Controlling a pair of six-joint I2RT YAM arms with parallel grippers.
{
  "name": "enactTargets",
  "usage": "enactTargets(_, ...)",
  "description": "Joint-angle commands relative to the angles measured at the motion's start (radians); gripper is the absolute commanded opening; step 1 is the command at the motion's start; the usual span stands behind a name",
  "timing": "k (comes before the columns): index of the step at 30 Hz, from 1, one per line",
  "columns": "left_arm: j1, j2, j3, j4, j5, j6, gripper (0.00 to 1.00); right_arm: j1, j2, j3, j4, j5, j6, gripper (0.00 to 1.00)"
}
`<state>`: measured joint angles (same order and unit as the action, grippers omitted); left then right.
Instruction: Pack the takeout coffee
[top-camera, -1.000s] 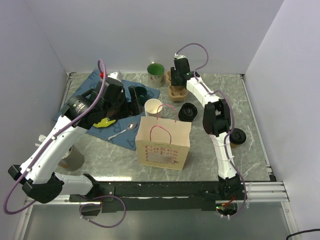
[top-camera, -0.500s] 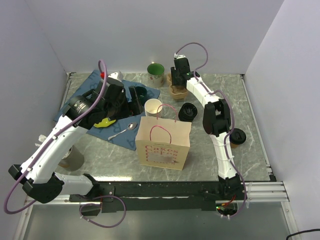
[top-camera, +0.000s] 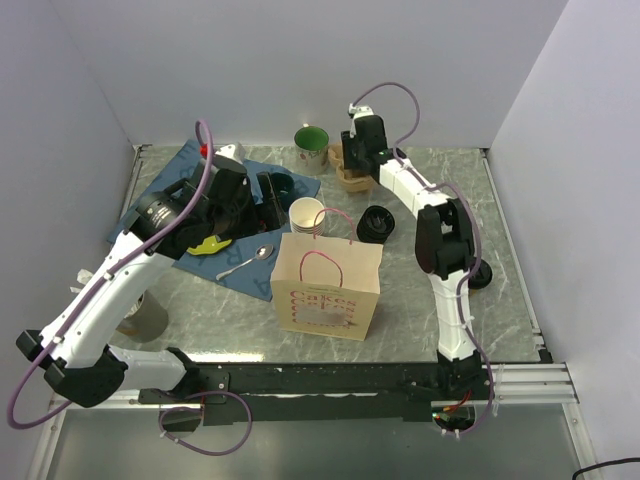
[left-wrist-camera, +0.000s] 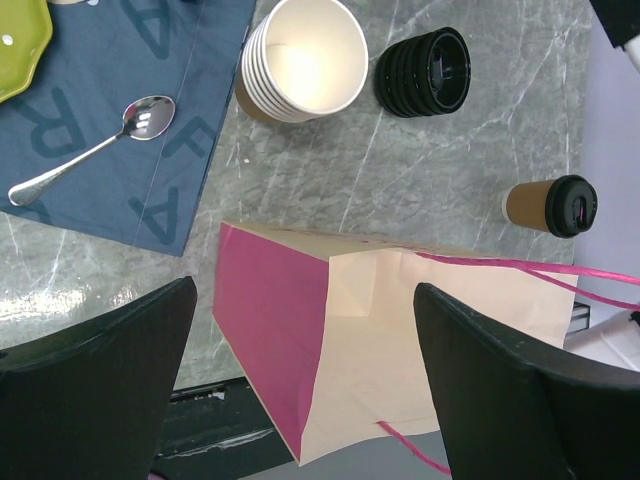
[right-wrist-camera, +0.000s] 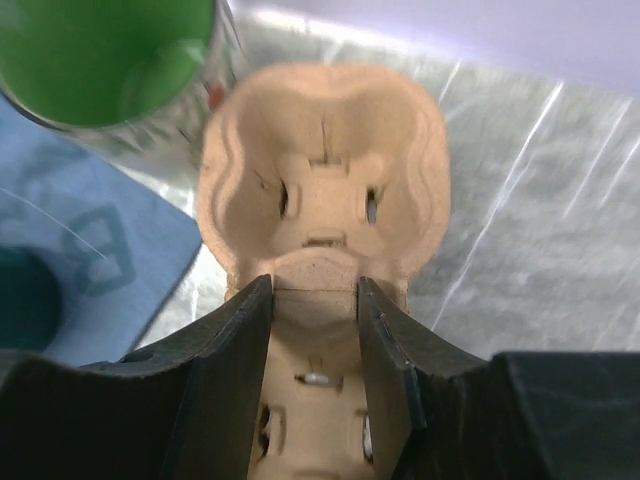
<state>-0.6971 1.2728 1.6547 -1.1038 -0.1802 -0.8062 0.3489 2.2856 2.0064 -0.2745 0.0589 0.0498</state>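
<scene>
The right end effector (right-wrist-camera: 314, 290) reaches to the far edge of the desk (top-camera: 500, 200) and is clamped on the moulded pulp cup carrier (right-wrist-camera: 320, 150). Its two fingers (right-wrist-camera: 235, 380) press on either side of the raised central ridge, probably because that is the only narrow, stiff part the jaws can pinch without crushing a cup well. The carrier sits just beside the green-lined mug (right-wrist-camera: 100, 50), so the grip comes from the side away from the mug. The left end effector (left-wrist-camera: 305, 300) holds nothing. Its jaws are spread as wide as they go above the open mouth of the paper bag (top-camera: 328, 285). The bag stands upright near the middle of the desk with its pink handles raised, ready for loading from above. The takeout coffee (left-wrist-camera: 548, 205), a brown cup with its black sip lid on, stands alone on the bare stone to the right of the bag and well apart from it. It lies close to the right arm's forearm, which largely hides it in the overhead view. Nothing touches it. The stack of lidless paper cups (left-wrist-camera: 305, 60) and the stack of black lids (left-wrist-camera: 425, 72) sit side by side beyond the bag, out of the loading path. The carrier appears to be needed first, so that the coffee can ride in a well and be less likely to tip inside the bag.
</scene>
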Motion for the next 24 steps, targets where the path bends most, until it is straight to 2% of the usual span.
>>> enactTargets(1,-0.002,-0.024,0.002,0.016,-0.001,-0.001,0.97,-0.007,-0.092,-0.011,0.23,-0.028,-0.042,0.45)
enactTargets(15,-0.002,-0.012,-0.001,0.021,0.001,0.024,0.97,-0.01,-0.041,0.037,0.094,0.034,0.002,0.43)
enactTargets(19,-0.002,-0.006,-0.001,0.025,-0.001,0.03,0.97,-0.007,0.003,0.126,-0.056,0.048,0.056,0.51)
enactTargets(24,-0.002,0.023,0.033,0.012,-0.004,0.047,0.97,0.001,0.017,0.092,-0.068,-0.01,0.033,0.57)
